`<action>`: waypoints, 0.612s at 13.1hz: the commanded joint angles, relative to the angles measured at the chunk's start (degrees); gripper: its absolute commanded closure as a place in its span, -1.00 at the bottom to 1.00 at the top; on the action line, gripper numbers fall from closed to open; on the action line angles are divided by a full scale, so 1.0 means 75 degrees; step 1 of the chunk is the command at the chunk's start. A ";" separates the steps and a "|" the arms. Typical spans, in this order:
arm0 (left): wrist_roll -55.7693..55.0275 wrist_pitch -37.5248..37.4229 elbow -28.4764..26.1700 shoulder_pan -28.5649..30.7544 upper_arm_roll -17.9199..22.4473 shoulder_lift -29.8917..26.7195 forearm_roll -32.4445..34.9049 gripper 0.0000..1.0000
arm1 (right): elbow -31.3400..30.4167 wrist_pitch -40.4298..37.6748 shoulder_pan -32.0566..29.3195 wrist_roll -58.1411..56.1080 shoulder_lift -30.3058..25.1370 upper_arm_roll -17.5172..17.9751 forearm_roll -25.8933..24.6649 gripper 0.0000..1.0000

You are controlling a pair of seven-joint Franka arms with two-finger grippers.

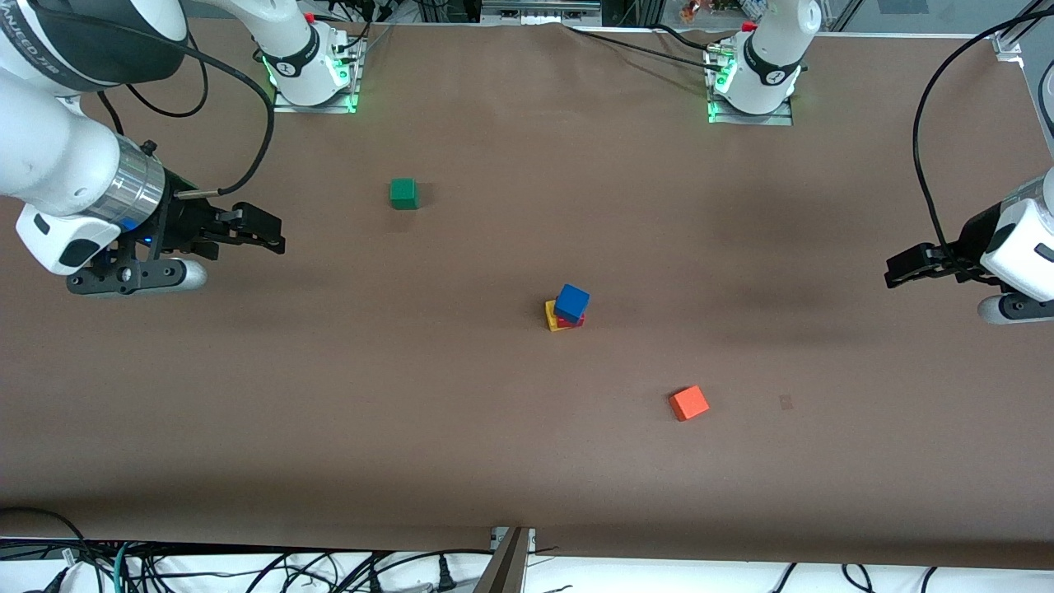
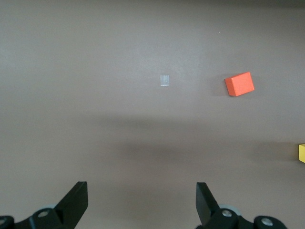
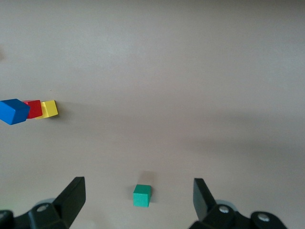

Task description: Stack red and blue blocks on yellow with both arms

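Note:
In the middle of the table the blue block [image 1: 572, 302] sits on top of the red block [image 1: 574, 321], which rests on the yellow cube [image 1: 552, 316]; the stack is slightly offset. The right wrist view shows the same stack: blue [image 3: 13, 111], red [image 3: 33, 109], yellow [image 3: 49, 109]. The yellow cube's edge shows in the left wrist view [image 2: 301, 153]. My right gripper [image 1: 276, 239] is open and empty, up over the right arm's end of the table. My left gripper [image 1: 893, 273] is open and empty over the left arm's end.
A green cube [image 1: 403, 193] lies on the table toward the robots' bases, also in the right wrist view [image 3: 142, 195]. An orange cube [image 1: 688, 403] lies nearer the front camera than the stack, also in the left wrist view [image 2: 239, 84].

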 commanded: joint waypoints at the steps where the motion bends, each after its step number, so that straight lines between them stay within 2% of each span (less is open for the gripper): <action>1: -0.0004 -0.0036 0.0184 0.0004 0.0004 0.0063 -0.0048 -1.00 | -0.0109 0.0109 0.0078 -0.0071 -0.0061 -0.0007 -0.0224 -1.00; 8: -0.0004 -0.0036 0.0184 0.0004 0.0004 0.0074 -0.0095 -1.00 | -0.0121 0.0109 0.0125 -0.0071 0.0045 0.0004 -0.0294 -1.00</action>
